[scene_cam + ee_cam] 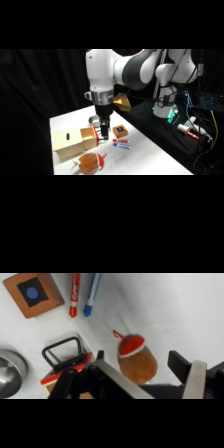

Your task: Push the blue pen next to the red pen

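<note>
Here the slim blue pen lies beside the red pen, the hand spread, empty.

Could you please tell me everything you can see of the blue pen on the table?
The blue pen is a short, marker-like pen with a bright blue body, a white section along its middle and a blue end, plastic by its look. It lies flat on the white table, close alongside the red pen and nearly parallel to it; whether they touch cannot be told. The brown cube sits beyond the red pen. The claw is apart from the blue pen.
</note>
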{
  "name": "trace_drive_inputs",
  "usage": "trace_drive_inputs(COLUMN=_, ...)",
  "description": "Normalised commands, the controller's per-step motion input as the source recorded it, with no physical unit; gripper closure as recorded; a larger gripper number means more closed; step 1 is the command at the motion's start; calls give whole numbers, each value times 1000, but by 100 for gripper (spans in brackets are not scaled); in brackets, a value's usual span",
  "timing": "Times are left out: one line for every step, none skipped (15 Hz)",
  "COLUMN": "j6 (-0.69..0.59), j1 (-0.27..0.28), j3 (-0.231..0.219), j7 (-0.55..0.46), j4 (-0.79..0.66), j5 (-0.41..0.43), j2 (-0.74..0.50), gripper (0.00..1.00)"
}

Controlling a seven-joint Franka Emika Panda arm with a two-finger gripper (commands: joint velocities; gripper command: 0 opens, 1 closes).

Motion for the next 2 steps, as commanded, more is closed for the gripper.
trace_drive_inputs(j6=-429, j1=-186, j3=93, j7=-371, j4=237, j5=90, j2=-141, gripper=0)
trace_drive_inputs(j6=-347, j1=-180, j3=92, j7=-354, j4=249, j5=101, j2=-87, gripper=0)
